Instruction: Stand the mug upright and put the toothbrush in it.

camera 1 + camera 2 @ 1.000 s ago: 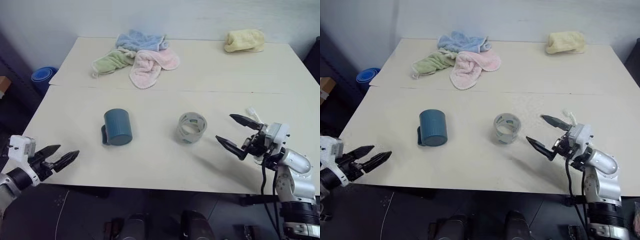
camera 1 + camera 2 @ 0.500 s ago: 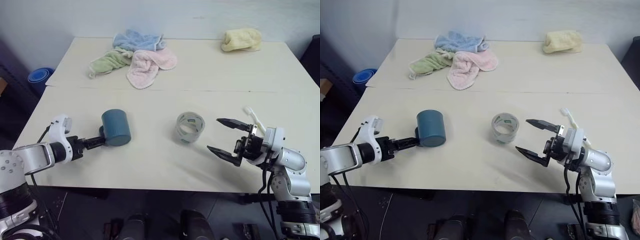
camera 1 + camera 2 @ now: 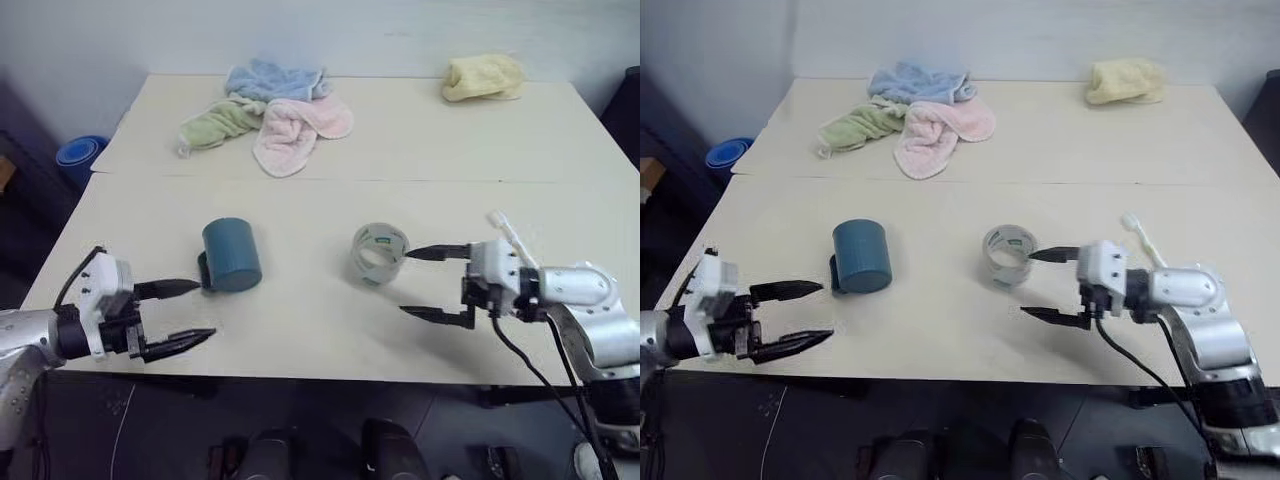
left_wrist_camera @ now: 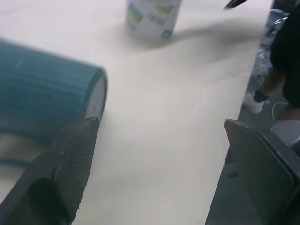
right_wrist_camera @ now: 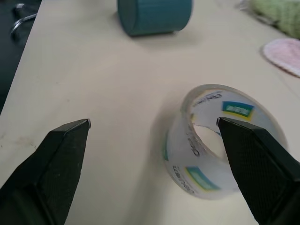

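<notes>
The mug (image 3: 232, 255) lies on its side left of centre on the counter (image 3: 320, 320), flat end toward the near edge, handle on its left, so its long axis runs near to far. The left tool (image 3: 178, 312) hangs just near and left of it, spread wide and empty, its far finger close to the handle; this arm looks much the nearer one for righting the mug. The right tool (image 3: 432, 283), equally wide and empty, points left at the tape roll (image 3: 380, 253), one finger touching or nearly so. The toothbrush (image 3: 509, 236) lies behind that wrist, toward the right edge. Towels (image 3: 268, 118) sit far back; a blue basin (image 3: 78, 153) is on the floor.
</notes>
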`<action>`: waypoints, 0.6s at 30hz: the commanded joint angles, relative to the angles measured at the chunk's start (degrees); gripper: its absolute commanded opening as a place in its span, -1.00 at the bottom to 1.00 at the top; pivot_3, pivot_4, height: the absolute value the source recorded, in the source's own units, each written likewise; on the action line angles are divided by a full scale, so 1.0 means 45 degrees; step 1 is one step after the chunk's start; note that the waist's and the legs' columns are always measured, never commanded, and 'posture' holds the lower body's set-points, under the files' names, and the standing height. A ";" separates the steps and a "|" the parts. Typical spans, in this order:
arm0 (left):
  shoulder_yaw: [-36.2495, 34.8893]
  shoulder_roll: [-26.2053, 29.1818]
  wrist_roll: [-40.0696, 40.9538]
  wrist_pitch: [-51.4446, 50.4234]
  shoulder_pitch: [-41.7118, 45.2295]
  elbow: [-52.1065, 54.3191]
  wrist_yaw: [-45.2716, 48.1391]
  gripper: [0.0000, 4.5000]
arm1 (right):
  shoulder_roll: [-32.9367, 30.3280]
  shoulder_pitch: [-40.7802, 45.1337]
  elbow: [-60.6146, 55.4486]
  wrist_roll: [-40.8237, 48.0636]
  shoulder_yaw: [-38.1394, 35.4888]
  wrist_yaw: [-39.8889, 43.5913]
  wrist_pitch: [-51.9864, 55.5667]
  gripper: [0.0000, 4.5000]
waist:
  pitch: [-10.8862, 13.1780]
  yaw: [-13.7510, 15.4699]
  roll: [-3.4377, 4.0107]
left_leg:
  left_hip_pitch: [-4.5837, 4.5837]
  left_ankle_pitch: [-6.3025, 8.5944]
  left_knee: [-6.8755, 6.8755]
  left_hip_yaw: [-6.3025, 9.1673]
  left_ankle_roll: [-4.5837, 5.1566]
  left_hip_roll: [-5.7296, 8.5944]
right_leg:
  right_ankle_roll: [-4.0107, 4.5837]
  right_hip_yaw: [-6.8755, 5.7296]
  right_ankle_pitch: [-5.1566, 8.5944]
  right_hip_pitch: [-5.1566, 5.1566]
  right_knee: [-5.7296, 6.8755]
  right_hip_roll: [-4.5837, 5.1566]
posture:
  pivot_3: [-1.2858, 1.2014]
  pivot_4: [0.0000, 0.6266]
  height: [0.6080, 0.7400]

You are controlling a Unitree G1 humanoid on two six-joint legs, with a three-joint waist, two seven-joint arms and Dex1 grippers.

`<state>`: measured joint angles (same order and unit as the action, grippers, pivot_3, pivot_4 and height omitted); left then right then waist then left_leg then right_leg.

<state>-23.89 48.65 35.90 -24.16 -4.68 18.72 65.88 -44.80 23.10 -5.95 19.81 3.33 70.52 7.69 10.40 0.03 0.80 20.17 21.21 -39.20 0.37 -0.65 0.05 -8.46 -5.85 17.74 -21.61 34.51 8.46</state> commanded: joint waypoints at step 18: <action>0.0726 -0.1742 -0.0220 0.1578 -0.0240 0.0514 -0.1302 1.00 | 0.0495 0.4113 0.3033 -0.3470 0.3092 0.1184 0.0273 -0.19 | 0.0008 -0.0049 -0.0013 | 0.0008 0.0003 -0.0005 0.0058 0.0010 0.0010 | -0.0030 -0.0045 -0.0016 -0.0003 0.0052 0.0012 | 0.03 -0.52 1.00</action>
<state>-20.59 41.26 34.32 -18.00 -5.47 19.37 60.52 -41.60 40.31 7.91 3.85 18.19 74.47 9.83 10.43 -0.19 0.74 20.21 21.23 -39.23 0.63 -0.61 0.10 -8.59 -6.05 17.66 -21.62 34.75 8.52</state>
